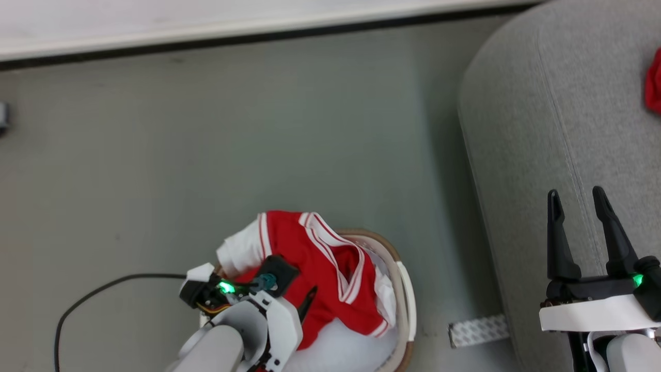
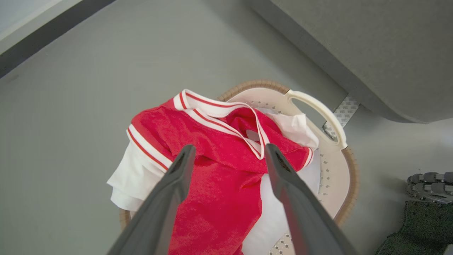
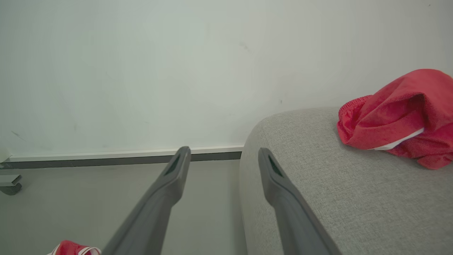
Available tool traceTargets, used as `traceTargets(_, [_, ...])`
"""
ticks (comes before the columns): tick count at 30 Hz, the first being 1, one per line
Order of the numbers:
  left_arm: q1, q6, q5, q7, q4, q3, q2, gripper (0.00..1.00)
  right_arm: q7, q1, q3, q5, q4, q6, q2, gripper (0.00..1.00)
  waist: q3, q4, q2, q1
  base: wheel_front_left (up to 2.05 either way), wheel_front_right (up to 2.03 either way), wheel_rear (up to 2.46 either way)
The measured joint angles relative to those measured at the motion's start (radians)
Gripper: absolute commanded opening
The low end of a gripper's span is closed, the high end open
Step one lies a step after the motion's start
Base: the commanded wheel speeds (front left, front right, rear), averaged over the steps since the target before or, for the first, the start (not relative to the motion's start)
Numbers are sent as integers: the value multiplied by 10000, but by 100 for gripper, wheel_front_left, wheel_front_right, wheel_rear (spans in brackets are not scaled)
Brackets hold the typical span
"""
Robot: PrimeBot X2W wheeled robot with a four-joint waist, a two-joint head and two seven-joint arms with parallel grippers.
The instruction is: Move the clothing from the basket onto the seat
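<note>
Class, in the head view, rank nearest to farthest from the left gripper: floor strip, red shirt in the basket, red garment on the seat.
1. Red shirt, in the basket.
2. Floor strip, right of the basket.
3. Red garment, far right on the seat.

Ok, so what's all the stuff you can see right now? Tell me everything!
jersey: one, red with white stripes and sleeves, heaped in the basket
basket: one, white with brown rim, on the floor beside the seat
seat: one, light grey, at the right
red garment: one, crumpled on the seat
cable: one, black, on the floor left of the basket
patterned strip: one, white-grey, on the floor between basket and seat
floor: grey-green
left jaws: dark, open, over the jersey
right jaws: dark, open, by the seat's edge
</note>
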Motion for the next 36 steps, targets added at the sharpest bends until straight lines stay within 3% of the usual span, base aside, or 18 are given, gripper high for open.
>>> traceTargets(5, [-528, -17, 58, 366, 1329, -232, 12, 100, 2, -251, 44, 349, -194, 0, -4, 100, 830, -473, 0, -1, 0, 0, 0])
traceTargets(12, [-1443, 428, 81, 320, 2545, -90, -12, 100, 2, -473, 4, 600, -324, 0, -2, 100, 1932, -981, 0, -2, 0, 0, 0])
traceTargets(19, [-2298, 936, 270, 221, 3359, 65, 339, 100, 2, -651, 50, 913, -407, 0, -4, 100, 2925, -1311, 0, -2, 0, 0, 0])
traceTargets(36, [-3475, 1028, 267, -159, 4420, -56, 454, 100, -13, -975, 167, 968, -637, 0, -2, 100, 4547, -1652, -1, -3, 0, 0, 0])
